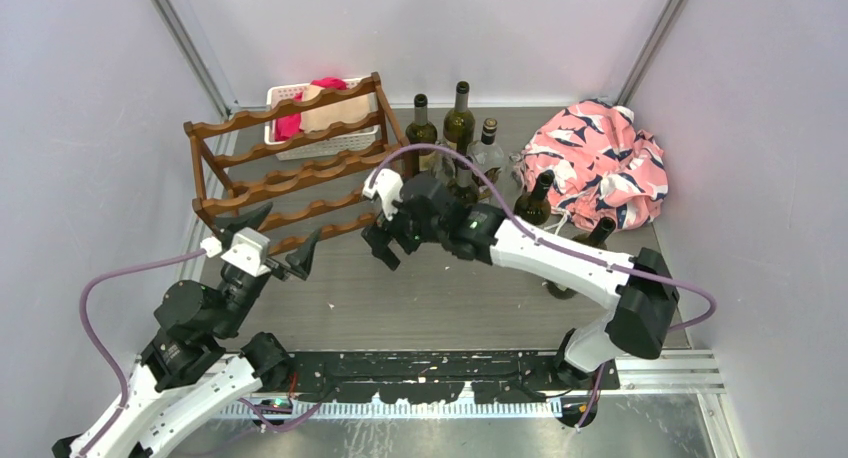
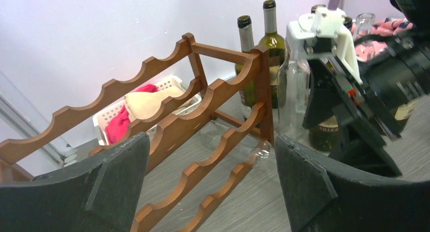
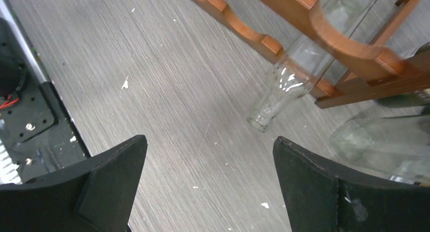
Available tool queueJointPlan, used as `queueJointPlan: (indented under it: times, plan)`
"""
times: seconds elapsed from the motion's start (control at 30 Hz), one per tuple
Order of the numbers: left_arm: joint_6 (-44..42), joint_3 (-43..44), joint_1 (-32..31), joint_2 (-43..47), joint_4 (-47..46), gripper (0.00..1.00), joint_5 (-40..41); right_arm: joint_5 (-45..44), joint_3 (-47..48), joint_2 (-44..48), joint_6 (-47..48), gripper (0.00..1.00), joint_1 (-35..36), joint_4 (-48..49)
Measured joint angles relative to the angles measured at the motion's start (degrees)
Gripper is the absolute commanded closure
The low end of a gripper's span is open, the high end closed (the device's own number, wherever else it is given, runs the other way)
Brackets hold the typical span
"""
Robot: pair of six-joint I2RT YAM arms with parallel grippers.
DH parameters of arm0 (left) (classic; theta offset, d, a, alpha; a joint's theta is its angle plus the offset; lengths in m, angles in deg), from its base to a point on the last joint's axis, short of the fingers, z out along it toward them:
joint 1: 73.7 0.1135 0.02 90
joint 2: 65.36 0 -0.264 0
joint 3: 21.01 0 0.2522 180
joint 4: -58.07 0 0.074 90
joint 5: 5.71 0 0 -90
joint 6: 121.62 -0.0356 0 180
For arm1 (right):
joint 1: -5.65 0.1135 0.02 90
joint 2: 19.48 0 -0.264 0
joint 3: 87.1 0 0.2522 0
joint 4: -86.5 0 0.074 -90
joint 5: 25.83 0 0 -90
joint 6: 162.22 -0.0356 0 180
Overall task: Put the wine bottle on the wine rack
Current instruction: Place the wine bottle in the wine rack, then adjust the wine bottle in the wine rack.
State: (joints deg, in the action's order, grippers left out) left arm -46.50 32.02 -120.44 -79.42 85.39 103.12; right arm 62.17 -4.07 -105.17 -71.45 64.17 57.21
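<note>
Wine rack (image 1: 285, 105) stands at the far-left corner of the table (image 1: 400, 298). A clear glass wine bottle (image 3: 296, 72) lies in the rack's lowest tier at its right end, with its neck poking out towards the near edge. Left gripper (image 1: 278, 236) is wide, holds nothing and sits just in front of the rack. Right gripper (image 1: 392, 246) is wide, holds nothing and is near the bottle's mouth. Green bottles (image 1: 460, 118) stand upright by the far edge.

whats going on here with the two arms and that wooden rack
Two robot arms are working at the dark reddish-brown wooden wine rack. A clear glass wine bottle lies in its lowest tier, neck poking out past the front rail. Neither arm holds anything: the right gripper is open near the rack's right end, and the left gripper is open at its front. Dark green bottles stand beside the rack.
</note>
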Motion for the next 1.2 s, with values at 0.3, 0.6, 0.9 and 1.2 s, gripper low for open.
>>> queueJointPlan:
  times: [0.3, 0.6, 0.9, 1.2]
  plan:
    - [13.86, 0.76, 0.0, 1.57, 1.29, 0.0, -1.51, 17.38, 18.6, 1.46, 12.85, 0.0, -11.02, -23.47]
    - [33.7, -3.3, 0.0, 0.11, 1.92, 0.08, -4.17, 16.24, 49.35, 0.63, 26.67, 0.0, -20.13, -47.98]
    - [45.62, -1.14, -0.52, -20.48, 3.58, 0.2, -9.29, 16.39, 49.68, 6.49, 24.22, 0.0, -43.91, -47.78]
    - [47.58, 12.79, -11.85, -41.55, 14.14, 0.19, 8.04, 21.7, 35.01, 15.98, 6.05, 0.0, -61.99, -33.51]
